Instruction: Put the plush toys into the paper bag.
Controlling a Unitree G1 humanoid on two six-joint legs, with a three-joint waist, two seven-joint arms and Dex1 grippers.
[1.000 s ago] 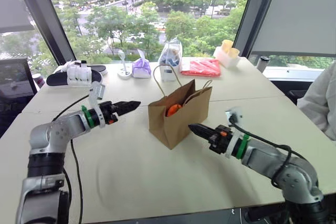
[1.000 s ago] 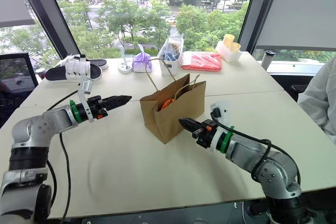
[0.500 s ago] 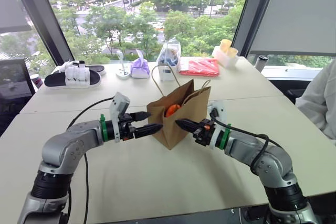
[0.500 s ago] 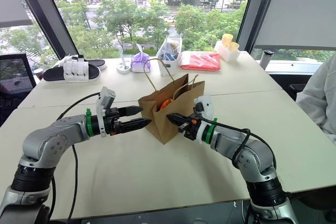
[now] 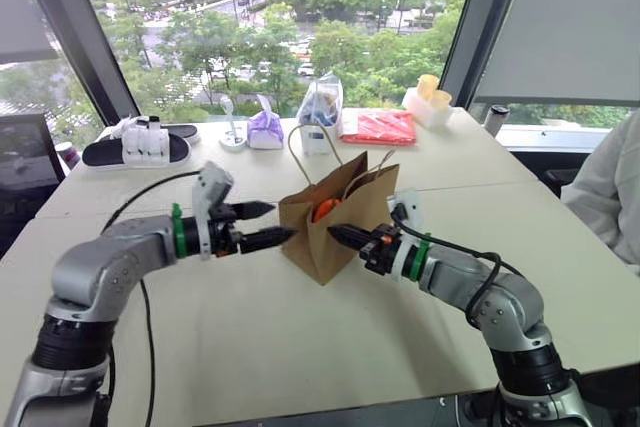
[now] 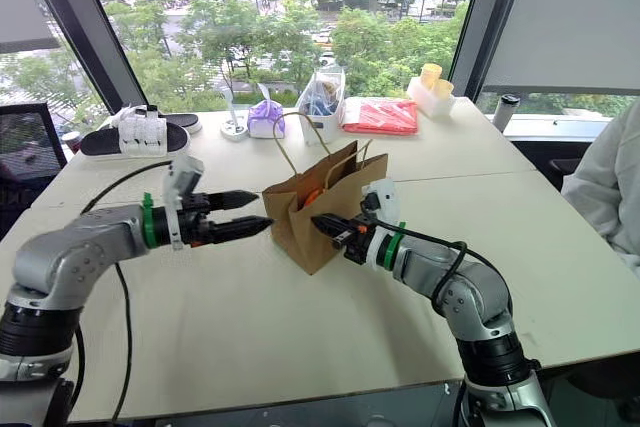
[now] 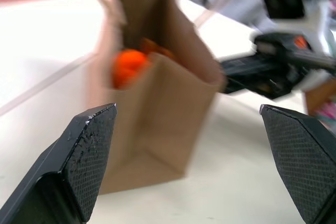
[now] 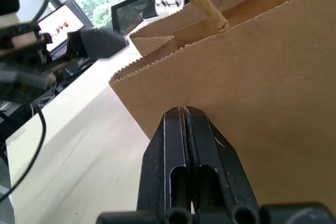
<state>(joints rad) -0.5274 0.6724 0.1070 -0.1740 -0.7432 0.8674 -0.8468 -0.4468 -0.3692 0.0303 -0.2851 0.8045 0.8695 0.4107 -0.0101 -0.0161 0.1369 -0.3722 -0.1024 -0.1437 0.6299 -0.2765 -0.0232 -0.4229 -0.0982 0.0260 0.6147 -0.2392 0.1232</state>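
A pale cream desk (image 5: 300,347) fills the foreground, a seam line crossing its surface. Behind the desk, a wide window (image 5: 270,17) looks out on green treetops, a road and distant buildings in soft daylight. Dark slanted window posts (image 5: 70,32) frame the glass on either side. To the right of the window hangs a light grey roller blind (image 5: 570,22). A dark chair (image 5: 22,152) stands at the desk's far left edge.

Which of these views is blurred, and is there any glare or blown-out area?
Left wrist view: the paper bag and the orange toy in it are smeared by motion, and the table is washed out white. Right wrist view: sharp on the right pincer. Head views: even daylight from the windows, no glare.
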